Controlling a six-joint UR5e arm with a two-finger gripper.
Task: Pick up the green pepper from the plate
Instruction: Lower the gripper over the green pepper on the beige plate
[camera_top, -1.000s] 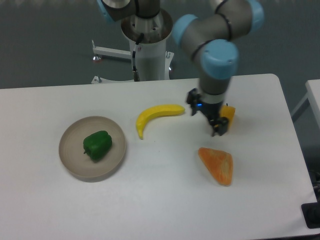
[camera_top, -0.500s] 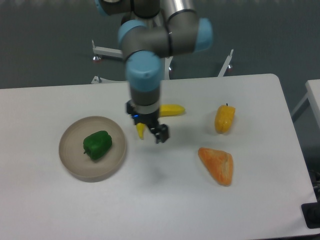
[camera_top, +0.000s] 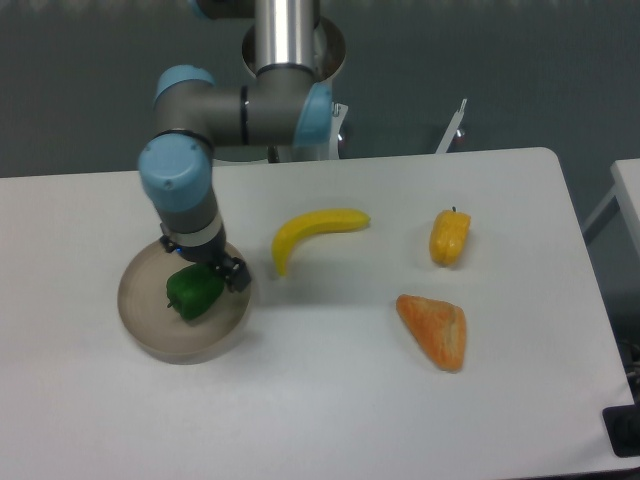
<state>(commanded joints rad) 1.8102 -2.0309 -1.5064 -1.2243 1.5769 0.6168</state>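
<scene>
The green pepper (camera_top: 191, 293) lies on the beige plate (camera_top: 150, 330) at the left of the table. My gripper (camera_top: 210, 268) hangs over the plate, right above the pepper's upper right side. Its fingers (camera_top: 236, 277) look spread apart with nothing between them. The arm's body hides the plate's far rim and part of the pepper's top.
A yellow banana (camera_top: 310, 232) lies right of the plate. A small yellow-orange pepper (camera_top: 449, 236) stands further right. An orange wedge-shaped piece (camera_top: 435, 331) lies in front of it. The arm's base (camera_top: 290, 60) is at the back.
The arm has swung left across the table, from beside the yellow-orange pepper, past the banana, to above the plate and green pepper. No object has moved.
</scene>
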